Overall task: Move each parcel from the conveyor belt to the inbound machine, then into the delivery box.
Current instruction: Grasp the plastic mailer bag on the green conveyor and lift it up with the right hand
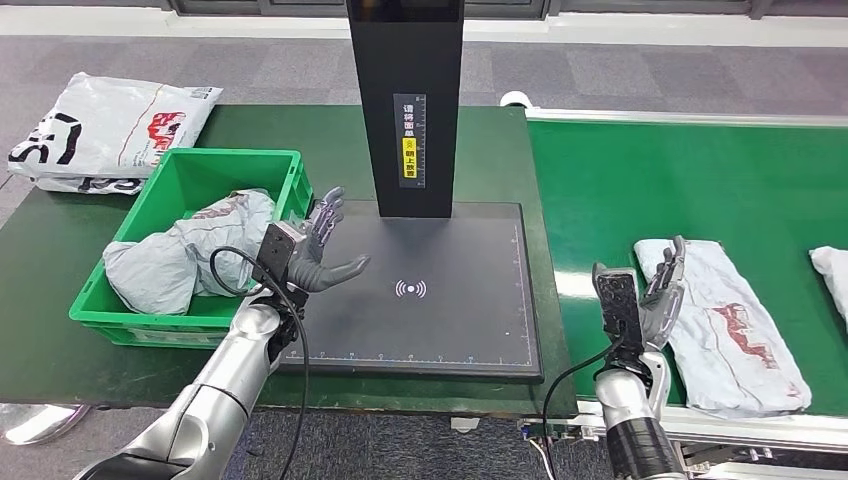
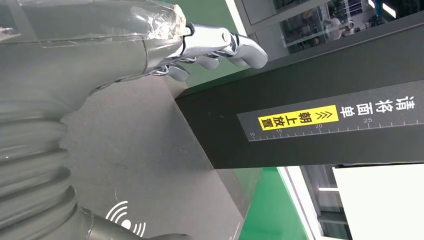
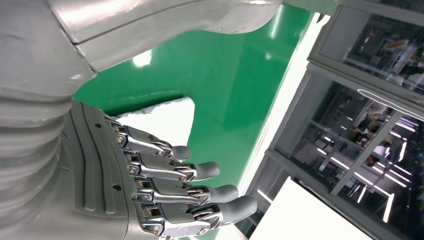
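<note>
Reaching with spread, empty fingers, the right hand (image 1: 655, 290) sits beside a limp grey parcel (image 1: 735, 325) that could slip from a shallow grasp; left hand (image 1: 315, 250) likewise released

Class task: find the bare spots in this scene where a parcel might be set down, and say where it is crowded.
Free: the black scanner plate between the column and its front ruler edge, right of the left hand; also the green belt beyond the grey parcel. Crowded: the green box, holding a bagged parcel; the right hand hovers by the belt parcel.

Grey carpet floor (image 1: 640, 75); dark green table (image 1: 40, 260); glass partitions (image 3: 365, 85)
</note>
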